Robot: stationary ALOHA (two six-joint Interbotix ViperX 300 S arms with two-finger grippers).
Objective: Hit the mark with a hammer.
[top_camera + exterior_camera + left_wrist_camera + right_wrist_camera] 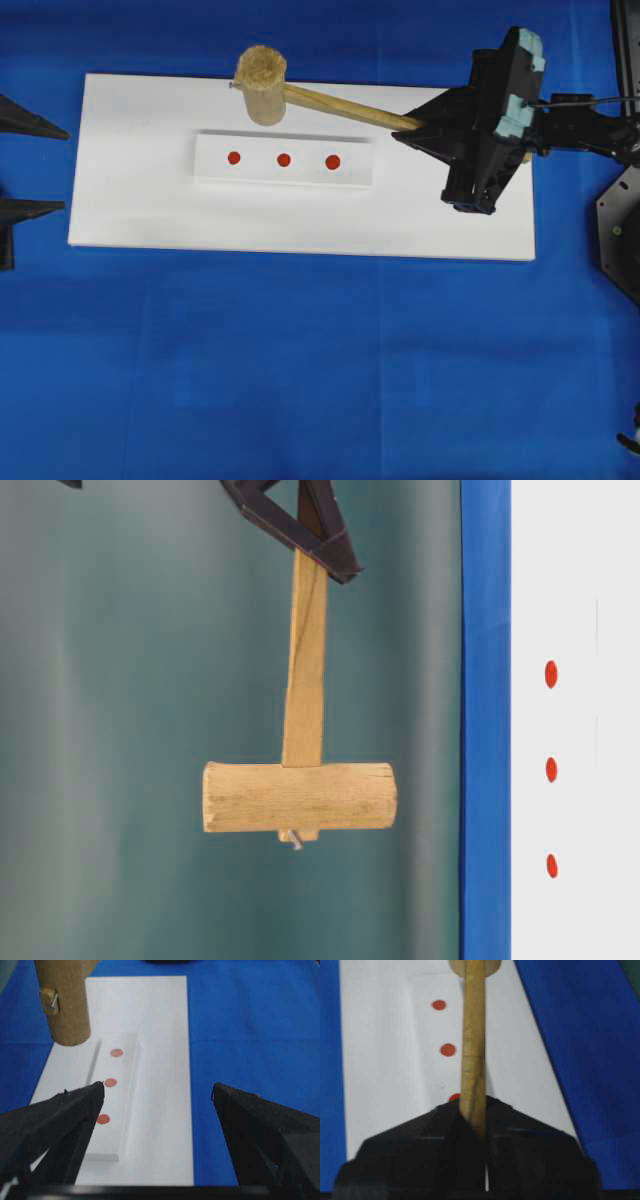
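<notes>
My right gripper (476, 1125) is clenched on the handle of the hammer (330, 104), which hangs in the air over the far edge of the white board (130, 200), head at the left end. The table-level view alone shows the head clear of the surface; the overhead view alone shows it far of the raised strip (215, 165) carrying three red marks (283, 160). In the right wrist view the handle hides part of the nearest mark. My left gripper (157, 1095) stands released, cut off at the overhead view's left edge. Blue cloth (300, 380) surrounds the board with open room.
</notes>
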